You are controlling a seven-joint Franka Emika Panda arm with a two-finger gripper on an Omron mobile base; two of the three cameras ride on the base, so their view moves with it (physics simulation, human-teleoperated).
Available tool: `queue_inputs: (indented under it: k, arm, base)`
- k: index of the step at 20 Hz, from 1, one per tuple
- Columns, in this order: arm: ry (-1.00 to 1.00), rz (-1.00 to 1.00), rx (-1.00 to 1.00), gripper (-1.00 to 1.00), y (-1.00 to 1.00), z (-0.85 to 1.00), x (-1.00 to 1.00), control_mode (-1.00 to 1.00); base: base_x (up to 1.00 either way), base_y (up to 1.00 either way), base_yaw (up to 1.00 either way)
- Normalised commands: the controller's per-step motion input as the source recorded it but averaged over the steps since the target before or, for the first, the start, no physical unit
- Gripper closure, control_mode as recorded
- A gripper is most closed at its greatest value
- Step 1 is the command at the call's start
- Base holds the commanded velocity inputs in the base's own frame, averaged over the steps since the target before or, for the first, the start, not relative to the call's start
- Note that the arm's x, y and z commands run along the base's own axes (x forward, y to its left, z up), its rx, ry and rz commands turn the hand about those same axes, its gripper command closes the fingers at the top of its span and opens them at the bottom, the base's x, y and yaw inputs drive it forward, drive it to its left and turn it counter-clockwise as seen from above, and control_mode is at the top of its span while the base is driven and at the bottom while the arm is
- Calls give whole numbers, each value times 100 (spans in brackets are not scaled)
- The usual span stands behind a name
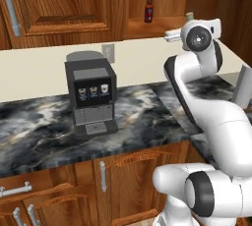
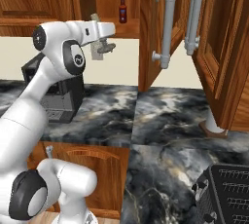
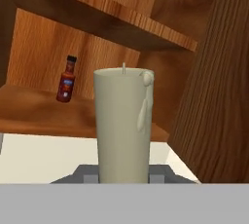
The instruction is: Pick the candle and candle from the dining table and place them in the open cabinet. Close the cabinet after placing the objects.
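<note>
Carrying the stubby beige-grey wax candle [image 3: 123, 125] toward the open reddish-brown wooden wall cabinet [image 3: 58, 108], jaws of the two-finger gripper [image 2: 99, 35] closed narrow on its sides. Judged as the placing step for this candle. Next: ease forward over the shelf lip, clear of the small red bottle with a black cap [image 3: 66, 79] at ten o'clock, then lower and release. Right base view adds the raised-panel door [image 2: 155, 28] swung open with its silver bar handle [image 2: 167, 23]; left base view adds a black coffee machine [image 1: 92, 96] on the marbled black counter [image 1: 34, 131].
</note>
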Motion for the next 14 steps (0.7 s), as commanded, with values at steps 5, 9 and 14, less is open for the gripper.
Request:
queue_inputs:
  k: [5,9,14]
  arm:
    - [-5,0,0,100,-21,35,22,-100]
    - [-1,0,8,100,-13,11,40,-100]
    - [0,0,17,100,-7,0,47,-100]
  base:
    - [0,0,0]
    - [0,0,0]
    - [0,0,0]
